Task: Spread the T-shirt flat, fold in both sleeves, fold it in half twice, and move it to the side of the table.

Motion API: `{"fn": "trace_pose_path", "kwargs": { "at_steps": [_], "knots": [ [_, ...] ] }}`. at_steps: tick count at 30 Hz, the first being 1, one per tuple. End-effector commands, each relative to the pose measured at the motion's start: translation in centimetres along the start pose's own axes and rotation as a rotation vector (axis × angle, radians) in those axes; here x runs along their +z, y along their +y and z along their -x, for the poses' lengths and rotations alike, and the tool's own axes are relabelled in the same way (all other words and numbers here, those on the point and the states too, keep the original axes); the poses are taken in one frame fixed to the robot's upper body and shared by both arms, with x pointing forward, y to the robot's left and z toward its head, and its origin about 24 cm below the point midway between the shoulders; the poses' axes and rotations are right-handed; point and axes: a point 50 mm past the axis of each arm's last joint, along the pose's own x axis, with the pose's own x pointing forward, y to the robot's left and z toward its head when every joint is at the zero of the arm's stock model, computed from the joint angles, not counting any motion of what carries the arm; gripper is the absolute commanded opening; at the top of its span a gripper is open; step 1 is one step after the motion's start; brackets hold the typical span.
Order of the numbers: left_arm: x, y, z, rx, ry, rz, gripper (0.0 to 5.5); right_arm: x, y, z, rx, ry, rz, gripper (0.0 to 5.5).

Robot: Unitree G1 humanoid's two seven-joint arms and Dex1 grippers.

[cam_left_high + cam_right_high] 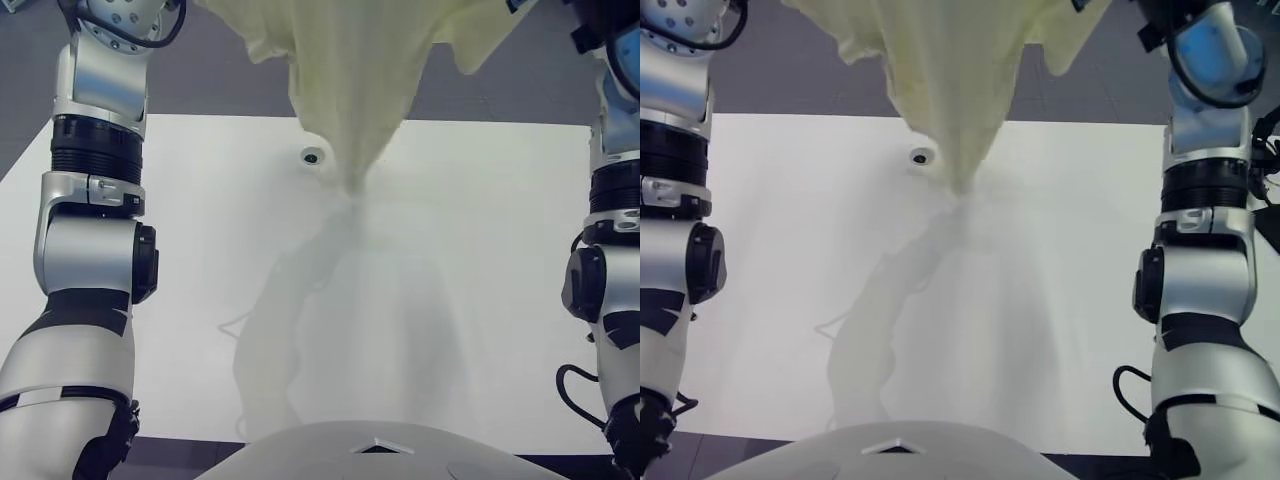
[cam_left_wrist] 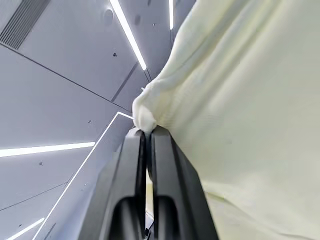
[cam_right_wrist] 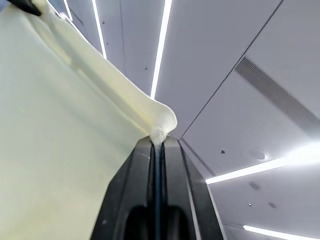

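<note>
One pale yellow T-shirt [image 1: 350, 90] hangs in the head views, spread wide at the top and narrowing to a tip just over the white worktop [image 1: 480, 300]; whether it touches cannot be told. A small round fitting [image 1: 312, 156] sits just beside that tip. In the left wrist view, the left tool [image 2: 148, 132] has its fingers pressed together on a bunched edge of the cloth, which drapes away beyond the tips. In the right wrist view, the right tool [image 3: 158, 140] likewise pinches a fold of the shirt's edge at its tips.
</note>
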Motion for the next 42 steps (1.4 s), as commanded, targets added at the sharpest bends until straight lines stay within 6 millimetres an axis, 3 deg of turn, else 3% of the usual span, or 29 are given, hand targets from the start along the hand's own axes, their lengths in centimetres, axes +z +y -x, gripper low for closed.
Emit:
{"fn": "trace_pose_path", "kwargs": {
  "at_steps": [1,3,5,7,10,14,19,24,27,30,39,42],
  "knots": [
    [-2.0,-2.2,2.9,-0.121,0.039,-0.035,0.01,-0.9,-0.3,2.3,0.005,0.047,0.031,0.0],
    [-1.9,-4.4,5.1,-0.239,0.005,-0.031,0.01,-1.0,1.3,3.7,0.09,0.056,0.013,0.0],
    [-1.4,-7.1,7.9,-0.386,-0.027,0.006,0.01,-0.8,4.2,5.8,0.247,0.059,-0.04,0.0],
    [-0.8,-10.1,11.7,-0.557,-0.042,0.037,0.01,0.1,7.8,9.0,0.461,0.056,-0.124,0.0],
    [1.0,-14.2,18.8,-0.818,-0.066,0.147,0.01,3.3,12.7,15.0,0.786,0.051,-0.395,0.0],
    [4.4,-15.1,24.4,-0.979,-0.09,0.271,0.01,7.1,13.7,19.9,1.051,0.095,-0.735,0.0],
    [8.3,-14.6,29.3,-1.212,-0.089,0.327,0.01,11.2,12.8,23.2,1.335,0.129,-1.013,0.0],
    [10.0,-14.4,31.8,-1.384,-0.06,0.358,0.01,12.7,12.9,24.2,1.441,0.154,-1.098,0.0],
    [10.1,-14.8,32.6,-1.465,-0.041,0.364,0.0,13.4,13.8,25.6,1.539,0.197,-1.133,0.56],
    [9.9,-14.9,33.2,-1.518,-0.007,0.361,0.0,13.4,14.1,25.7,1.524,0.209,-1.143,1.04],
    [9.4,-13.6,34.2,-1.62,0.05,0.533,1.49,12.5,12.9,24.5,1.43,0.208,-1.223,2.32],
    [10.0,-12.6,33.3,-1.561,0.018,0.717,2.03,12.3,12.7,24.3,1.43,0.207,-1.244,2.85]
  ]
}}
